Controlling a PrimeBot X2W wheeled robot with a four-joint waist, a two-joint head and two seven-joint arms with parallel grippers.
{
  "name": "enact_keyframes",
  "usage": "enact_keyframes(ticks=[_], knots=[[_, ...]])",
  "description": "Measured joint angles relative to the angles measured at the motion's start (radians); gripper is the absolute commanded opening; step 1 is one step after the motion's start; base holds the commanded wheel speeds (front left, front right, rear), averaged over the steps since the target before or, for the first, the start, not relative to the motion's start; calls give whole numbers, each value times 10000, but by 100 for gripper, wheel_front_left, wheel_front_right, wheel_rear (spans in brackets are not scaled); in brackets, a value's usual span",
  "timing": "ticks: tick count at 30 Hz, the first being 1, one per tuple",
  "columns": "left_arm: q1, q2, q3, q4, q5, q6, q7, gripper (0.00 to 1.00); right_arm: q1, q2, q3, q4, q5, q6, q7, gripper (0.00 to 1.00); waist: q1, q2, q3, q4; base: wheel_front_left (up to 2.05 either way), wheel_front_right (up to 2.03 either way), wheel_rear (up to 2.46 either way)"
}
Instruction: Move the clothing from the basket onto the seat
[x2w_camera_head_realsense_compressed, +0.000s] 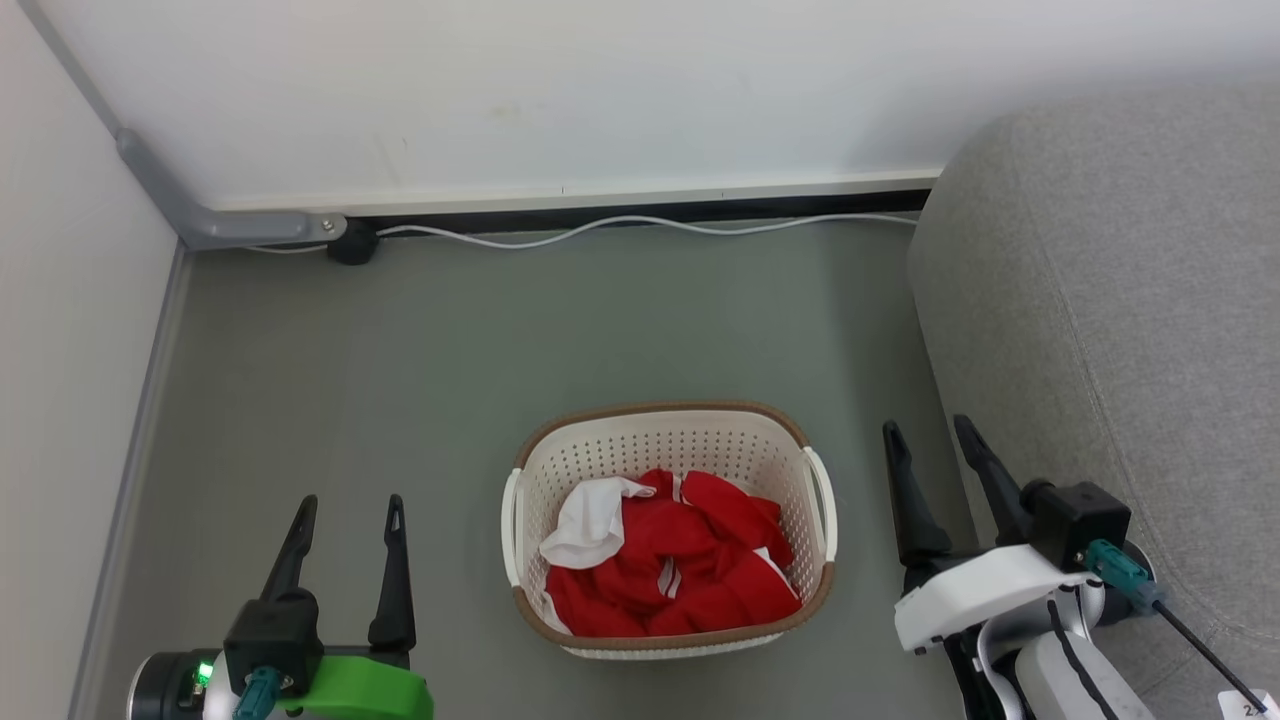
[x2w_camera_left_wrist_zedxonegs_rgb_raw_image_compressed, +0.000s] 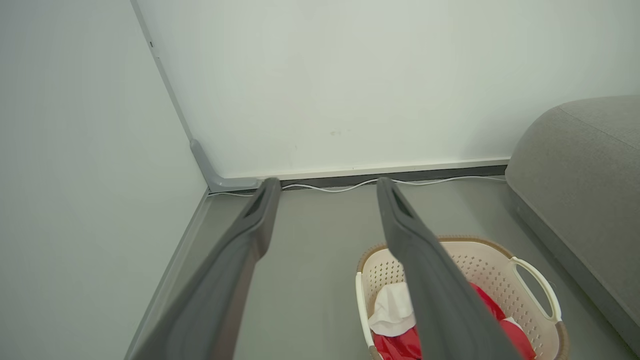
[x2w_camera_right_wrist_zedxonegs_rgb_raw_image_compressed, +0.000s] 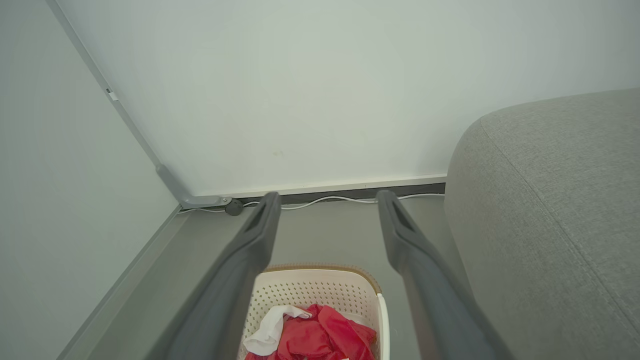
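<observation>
Your left gripper (x2w_camera_head_realsense_compressed: 351, 503) and right gripper (x2w_camera_head_realsense_compressed: 927, 428) sit spread wide and empty, flanking the basket (x2w_camera_head_realsense_compressed: 665, 443) — likely staged for a reach — with the clothing (x2w_camera_head_realsense_compressed: 690, 570) heaped inside it and the seat (x2w_camera_head_realsense_compressed: 1120, 300) just beside the right one, so it's a short carry.

Sparse living-room corner — grey sofa (x2w_camera_head_realsense_compressed: 1100, 300), laundry basket (x2w_camera_head_realsense_compressed: 672, 446), white walls (x2w_camera_head_realsense_compressed: 600, 90), cable (x2w_camera_head_realsense_compressed: 640, 220) along the skirting (x2w_camera_head_realsense_compressed: 560, 196)
</observation>
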Motion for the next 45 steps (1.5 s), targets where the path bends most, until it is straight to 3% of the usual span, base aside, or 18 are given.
enact_keyframes(ticks=[9,29,45], knots=[[-690,33,-130,163,301,-105,-4,100,-609,0,-234,-433,-127,-12,-13,100,0,0,1069,-98,0,0,0],[-3335,-35,-1212,2165,897,-694,121,100,-2786,-12,-1266,-1501,-291,-188,-23,100,1,0,3690,-556,0,0,0],[-5676,-81,-1430,3797,1306,-803,456,100,-4699,-52,-1494,-2188,-395,-176,-44,100,2,0,5951,-1118,0,0,0]])
